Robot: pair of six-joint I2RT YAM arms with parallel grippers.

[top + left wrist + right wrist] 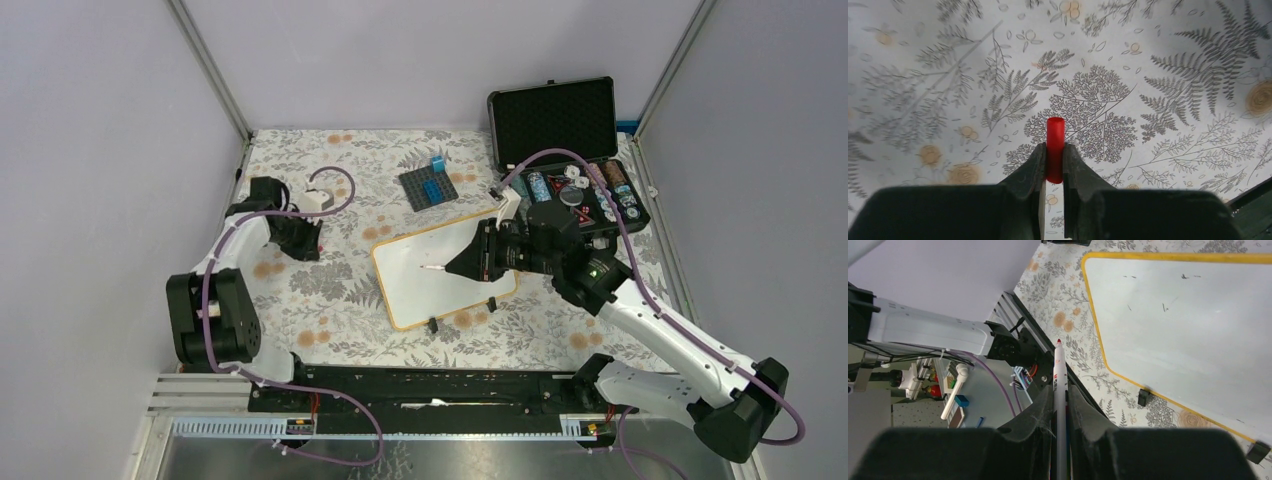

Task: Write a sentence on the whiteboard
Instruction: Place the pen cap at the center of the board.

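White, yellow-framed whiteboard [430, 290] mid floral tabletop [330, 290]; right part hidden under right hand [455, 266], clamped on white red-tipped marker [1060, 375]. Board marks [1188, 276] too faint to read. Well apart, left hand [1054, 155] pinches red cap [1055, 145]. Grey studded baseplate [428, 187] beyond board.

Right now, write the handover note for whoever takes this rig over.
Left gripper: jaws shut on the red cap, over the floral cloth, clear of the whiteboard.
Right gripper: jaws shut on the marker, its red tip bare, above the whiteboard in the top view.
Done: cap off, marker gripped.
Left: the whole sentence; the whiteboard shows only faint specks.
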